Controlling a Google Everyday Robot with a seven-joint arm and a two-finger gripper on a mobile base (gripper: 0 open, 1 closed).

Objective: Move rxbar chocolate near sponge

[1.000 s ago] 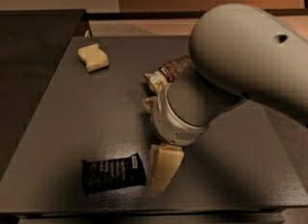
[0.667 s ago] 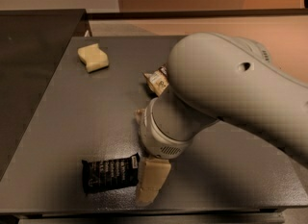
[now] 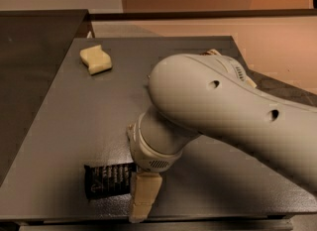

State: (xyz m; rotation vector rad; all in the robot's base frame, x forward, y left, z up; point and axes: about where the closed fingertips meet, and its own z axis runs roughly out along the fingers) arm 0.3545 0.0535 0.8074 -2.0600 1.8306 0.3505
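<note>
The rxbar chocolate [image 3: 106, 179] is a flat black wrapper with white print, lying near the front edge of the dark grey table [image 3: 74, 121]. The sponge [image 3: 95, 59] is a pale yellow wavy block at the table's far left. My gripper [image 3: 142, 195] hangs from the big grey arm [image 3: 218, 111] and reaches down at the bar's right end, covering that end. It is far from the sponge. The arm's wrist hides part of the gripper.
A small piece of a crinkled snack bag [image 3: 213, 52] shows behind the arm at the back of the table. A darker counter [image 3: 34, 41] adjoins on the left. The table's front edge runs just below the bar.
The arm has swung left and forward. The gripper has moved from right of the bar to over its right end. The bar and sponge have not moved.
</note>
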